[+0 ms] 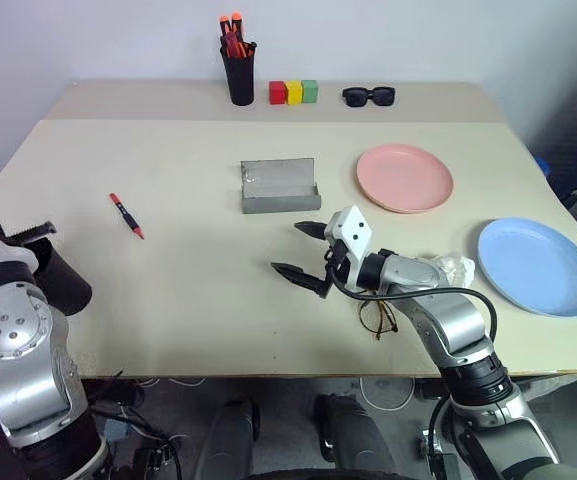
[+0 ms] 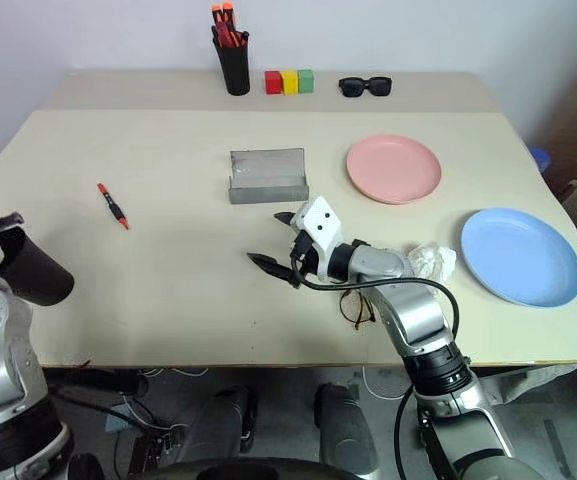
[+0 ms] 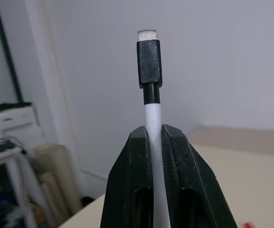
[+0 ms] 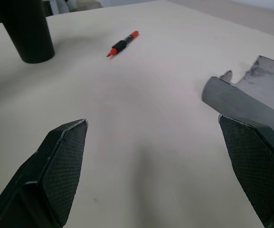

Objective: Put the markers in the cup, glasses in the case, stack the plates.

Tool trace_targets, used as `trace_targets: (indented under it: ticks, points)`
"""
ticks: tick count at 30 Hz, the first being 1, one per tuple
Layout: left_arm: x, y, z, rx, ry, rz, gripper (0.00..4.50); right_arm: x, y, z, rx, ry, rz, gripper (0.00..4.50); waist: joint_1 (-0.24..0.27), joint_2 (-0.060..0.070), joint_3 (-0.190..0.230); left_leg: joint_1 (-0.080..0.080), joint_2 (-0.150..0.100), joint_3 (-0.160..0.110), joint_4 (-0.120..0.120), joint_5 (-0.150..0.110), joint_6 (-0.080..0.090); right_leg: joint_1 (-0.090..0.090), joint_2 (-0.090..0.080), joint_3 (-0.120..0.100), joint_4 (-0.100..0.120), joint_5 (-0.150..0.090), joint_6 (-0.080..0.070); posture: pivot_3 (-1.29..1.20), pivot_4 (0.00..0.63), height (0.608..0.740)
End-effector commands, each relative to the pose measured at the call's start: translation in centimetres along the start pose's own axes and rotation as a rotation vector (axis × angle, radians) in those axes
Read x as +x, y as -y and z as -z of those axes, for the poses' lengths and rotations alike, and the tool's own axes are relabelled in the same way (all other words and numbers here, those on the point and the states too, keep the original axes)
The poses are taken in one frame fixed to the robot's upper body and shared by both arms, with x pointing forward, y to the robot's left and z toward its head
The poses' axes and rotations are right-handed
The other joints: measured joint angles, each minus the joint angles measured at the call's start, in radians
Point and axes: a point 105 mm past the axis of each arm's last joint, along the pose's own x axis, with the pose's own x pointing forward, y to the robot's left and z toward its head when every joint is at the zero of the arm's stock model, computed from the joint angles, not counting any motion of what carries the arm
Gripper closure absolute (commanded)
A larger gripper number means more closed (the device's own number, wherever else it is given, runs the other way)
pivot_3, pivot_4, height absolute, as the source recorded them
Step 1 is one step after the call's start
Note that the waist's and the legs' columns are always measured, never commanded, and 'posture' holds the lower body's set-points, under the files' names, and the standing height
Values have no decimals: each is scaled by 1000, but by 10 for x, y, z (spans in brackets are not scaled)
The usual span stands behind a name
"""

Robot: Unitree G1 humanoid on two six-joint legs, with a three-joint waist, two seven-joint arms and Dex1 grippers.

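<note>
At the lower left of the head view, the left gripper is clenched on a white-barrelled marker, whose long axis runs straight out between the fingers, its dark collar and pale tip pointing away from the wrist toward a white wall. The wide black cup sits at the left edge of the tabletop, just beside that arm. A second marker, red-ended with a dark band, lies flat in the left half of the frame, its long axis on a diagonal from upper left to lower right. At centre, the right gripper hovers with its jaws spread wide and grasping nothing, pointing toward frame left. The grey case lies open just above it. The wire-framed glasses rest beneath the right forearm near the front edge. The pink plate lies right of the case, the blue plate well apart at the right edge.
</note>
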Motion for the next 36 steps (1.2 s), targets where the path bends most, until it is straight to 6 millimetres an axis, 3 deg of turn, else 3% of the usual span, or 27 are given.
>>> trace_targets:
  ticks: [1,10,13,18,23,27,30,33,35,36]
  points:
    - [-8,-5,-9,38,61,-28,4410,-1,0,-13,-23,44,-5,0,-1,0,0,0,0,0,0,0,0,0,0,0,0,0,-1,0,150,740]
    - [-22,-8,11,52,-1,-78,4410,-2,-4,-14,-18,49,-5,0,-1,0,0,0,0,0,0,0,0,0,0,0,-1,-1,-3,0,150,740]
    - [-26,-7,15,54,-17,-83,3302,-2,-5,-14,-15,49,-5,0,-1,0,0,0,0,0,0,0,0,1,0,0,0,-1,-2,0,150,740]
    - [-29,-5,18,62,-34,-89,912,-1,-6,-13,-11,48,-10,0,-1,0,0,0,0,0,0,0,0,1,0,0,-1,-2,-3,0,150,740]
    - [-27,-1,17,41,-34,-94,912,1,-8,-13,-8,51,-17,0,-1,0,0,0,0,0,0,0,0,1,0,0,-1,-2,-3,0,150,740]
    - [-13,19,-5,-27,32,-24,912,2,-11,-14,11,61,-39,0,1,0,0,0,0,0,0,0,0,1,0,-1,-1,-2,-3,0,150,740]
    - [1,56,-27,-112,79,135,912,1,-21,-21,89,115,-98,0,0,0,0,0,0,0,0,0,0,1,0,-1,-1,-1,-3,0,150,740]
    - [7,94,-31,-188,27,291,912,-2,-30,-30,173,175,-163,0,-1,0,0,0,0,-1,0,0,0,1,1,-1,-1,0,0,0,150,740]
    - [9,114,-20,-171,-70,346,912,-4,-35,-33,204,195,-198,0,-3,0,0,0,0,-1,0,0,0,1,0,-1,-1,0,0,0,150,740]
    - [9,123,-4,-181,-179,348,912,-4,-38,-34,214,199,-213,0,-4,0,0,0,0,-1,0,0,0,1,0,-1,-1,0,0,0,150,740]
